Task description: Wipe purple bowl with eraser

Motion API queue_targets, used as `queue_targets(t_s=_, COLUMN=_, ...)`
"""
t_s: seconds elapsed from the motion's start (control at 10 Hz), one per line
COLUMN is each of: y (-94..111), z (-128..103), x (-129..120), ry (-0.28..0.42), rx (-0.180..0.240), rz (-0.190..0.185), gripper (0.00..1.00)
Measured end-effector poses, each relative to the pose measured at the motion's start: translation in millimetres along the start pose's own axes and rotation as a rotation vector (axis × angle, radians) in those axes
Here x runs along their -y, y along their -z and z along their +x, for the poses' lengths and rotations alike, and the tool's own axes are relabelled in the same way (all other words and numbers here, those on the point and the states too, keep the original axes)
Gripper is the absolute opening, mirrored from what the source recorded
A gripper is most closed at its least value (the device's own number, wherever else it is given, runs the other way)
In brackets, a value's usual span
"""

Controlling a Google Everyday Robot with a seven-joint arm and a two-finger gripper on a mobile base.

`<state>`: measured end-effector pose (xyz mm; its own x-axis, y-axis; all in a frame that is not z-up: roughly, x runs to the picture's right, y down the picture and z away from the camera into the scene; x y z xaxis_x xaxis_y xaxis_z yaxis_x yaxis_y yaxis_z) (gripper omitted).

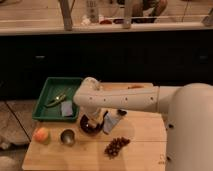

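On the left of the wooden table (140, 150) we see an orange fruit (41, 134) and a green tray (54, 89). A shiny metal cup (67, 136) stands next. Just beside it is the purple bowl (87, 128). The gripper (101, 119) hangs over the bowl's right edge; we cannot tell if it is apart or together. A grey cloth (113, 123) lies beside it, with grapes (116, 146) near the front.

Tbl (145, 134): tray (42, 102), purple bowl (88, 126), cup (67, 136), grapes (116, 146), peach(?) (42, 134); gripper (103, 121) at bowl.
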<state>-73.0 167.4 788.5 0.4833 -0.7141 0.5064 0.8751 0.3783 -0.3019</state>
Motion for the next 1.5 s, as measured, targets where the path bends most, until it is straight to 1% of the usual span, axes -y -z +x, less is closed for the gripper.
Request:
queue_targets(t_s=0.2, y=0, z=-16, x=28, ry=0.061, rx=0.003, rz=0.008, gripper=0.04)
queue_targets(t_s=0.3, y=0, z=-26, x=35, ry=0.097, rx=0.008, rz=0.012, gripper=0.04)
queue_targets(t_s=0.5, y=2, z=-47, x=33, ry=0.144, rx=0.022, rz=0.010, gripper=0.04)
queue_targets(t_s=0.7, y=1, z=-53, x=16, ry=0.149, rx=0.032, rz=0.004, gripper=0.04)
queue_targets(t_s=0.9, y=1, z=-46, x=-11, ry=0.126, rx=0.034, rz=-0.013, gripper=0.04)
queue_targets(t_s=1.0, y=1, z=-38, x=-24, ry=0.102, rx=0.029, rz=-0.020, gripper=0.04)
queue_targets(t_s=1.1, y=1, z=-32, x=-29, ry=0.083, rx=0.021, rz=-0.022, gripper=0.04)
queue_targets(t_s=1.2, y=0, z=-25, x=-27, ry=0.070, rx=0.014, rz=-0.020, gripper=0.04)
queue_targets(t_s=1.3, y=-1, z=-18, x=-20, ry=0.063, rx=0.006, rz=-0.016, gripper=0.04)
queue_targets(t_s=1.4, y=-1, z=-11, x=-6, ry=0.068, rx=-0.004, rz=-0.012, gripper=0.04)
queue_targets(t_s=1.5, y=0, z=-10, x=4, ry=0.078, rx=-0.010, rz=-0.009, gripper=0.04)
